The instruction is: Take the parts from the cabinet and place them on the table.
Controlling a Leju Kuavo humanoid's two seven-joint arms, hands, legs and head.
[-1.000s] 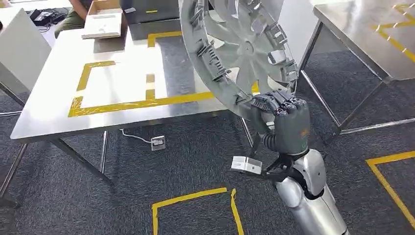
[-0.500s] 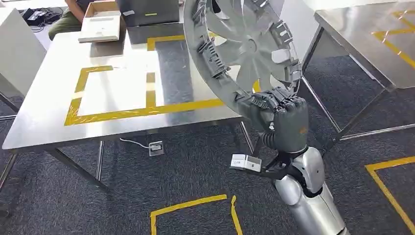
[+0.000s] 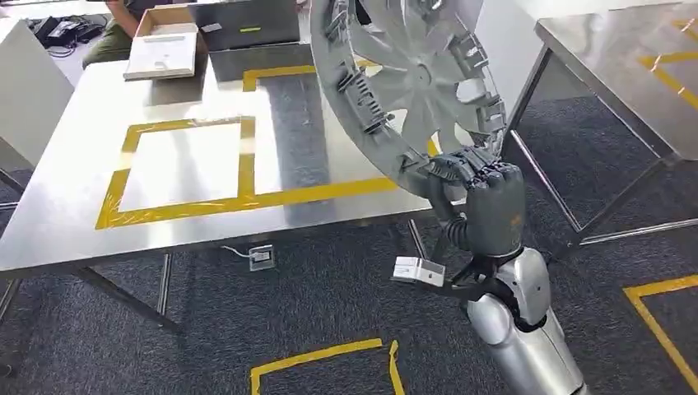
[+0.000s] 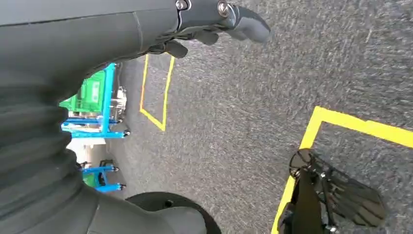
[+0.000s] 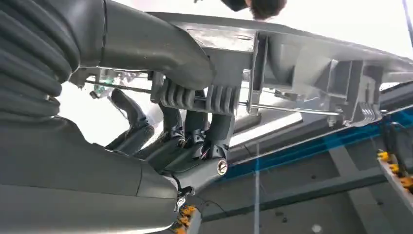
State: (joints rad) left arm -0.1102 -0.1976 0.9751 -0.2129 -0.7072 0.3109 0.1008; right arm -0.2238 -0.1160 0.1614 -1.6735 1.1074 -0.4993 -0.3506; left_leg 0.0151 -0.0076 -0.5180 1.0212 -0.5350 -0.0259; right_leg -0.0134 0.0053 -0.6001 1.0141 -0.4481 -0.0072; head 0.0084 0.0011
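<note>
- My right hand (image 3: 486, 202), lower centre-right of the head view, is clamped on the bottom rim of the grey wheel cover (image 3: 407, 78).
- The cover stands tilted on edge, rising to the upper centre of the frame.
- The tabletop (image 3: 74, 222) and its yellow taped square (image 3: 177, 169) lie left of my right hand.
- My left hand (image 4: 214, 22) hangs over the floor, fingers loosely apart, holding nothing.

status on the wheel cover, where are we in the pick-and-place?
Done: the wheel cover is out of the cabinet, gripped at its rim by the right hand. In hand: it is held tilted above the near edge of the steel table. Left: set it down and let go. The left hand hangs with nothing in it.
</note>
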